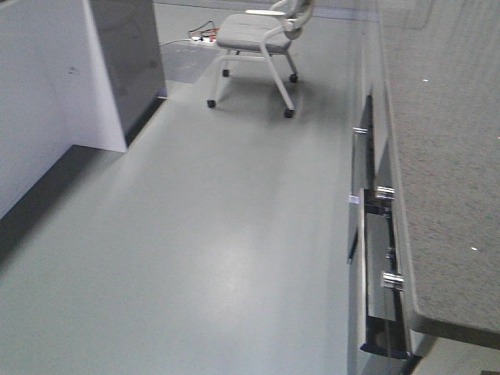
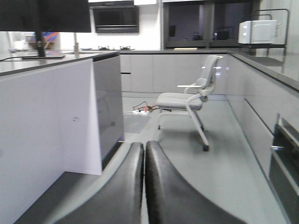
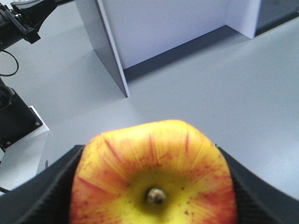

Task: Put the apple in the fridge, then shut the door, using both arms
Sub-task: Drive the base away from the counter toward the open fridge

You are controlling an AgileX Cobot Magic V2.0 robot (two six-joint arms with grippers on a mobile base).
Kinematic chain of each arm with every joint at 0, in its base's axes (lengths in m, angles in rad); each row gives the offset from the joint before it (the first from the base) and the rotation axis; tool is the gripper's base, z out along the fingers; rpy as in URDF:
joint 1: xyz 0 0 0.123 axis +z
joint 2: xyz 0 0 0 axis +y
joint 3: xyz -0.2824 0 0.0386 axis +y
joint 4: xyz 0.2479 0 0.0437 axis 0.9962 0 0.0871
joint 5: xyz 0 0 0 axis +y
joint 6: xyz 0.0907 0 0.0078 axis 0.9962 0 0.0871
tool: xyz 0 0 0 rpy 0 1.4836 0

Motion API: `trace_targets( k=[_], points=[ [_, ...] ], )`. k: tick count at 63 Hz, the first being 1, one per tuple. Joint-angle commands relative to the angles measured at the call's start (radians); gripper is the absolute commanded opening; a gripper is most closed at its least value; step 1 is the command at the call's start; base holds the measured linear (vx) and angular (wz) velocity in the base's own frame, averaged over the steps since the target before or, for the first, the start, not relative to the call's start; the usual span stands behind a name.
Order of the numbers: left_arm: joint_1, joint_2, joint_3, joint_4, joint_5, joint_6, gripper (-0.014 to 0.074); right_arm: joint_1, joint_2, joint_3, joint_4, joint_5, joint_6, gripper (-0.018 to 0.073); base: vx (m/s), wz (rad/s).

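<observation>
The apple (image 3: 154, 163), yellow round its stem with red streaks, fills the bottom of the right wrist view. My right gripper (image 3: 156, 189) is shut on it, with a black finger (image 3: 46, 191) on each side, above bare grey floor. In the left wrist view my left gripper (image 2: 145, 151) is shut with nothing in it, its two black fingers pressed together and pointing along the floor toward a chair. Part of the left arm (image 3: 21, 21) shows at the top left of the right wrist view. The fridge and its door are out of view.
A white wheeled chair (image 1: 258, 39) stands ahead on the grey floor. A speckled grey counter (image 1: 445, 156) with an oven front and chrome handles (image 1: 383, 234) runs along the right. A white island (image 1: 47, 78) with a dark end panel (image 1: 129, 55) stands left. A power strip (image 1: 203, 37) lies near the chair.
</observation>
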Motion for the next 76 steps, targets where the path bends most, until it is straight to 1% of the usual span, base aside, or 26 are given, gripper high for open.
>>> trace_targets(
  k=[1,76],
  points=[
    [-0.007,-0.016,0.021,-0.009,-0.071,-0.004,-0.0006,0.001,0.012,-0.028,0.042,-0.06,0.001,0.0398,0.01,0.36],
    [-0.007,-0.016,0.021,-0.009,-0.071,-0.004,-0.0006,0.001,0.012,-0.028,0.042,-0.057,0.001,0.0398,0.0,0.34]
  ],
)
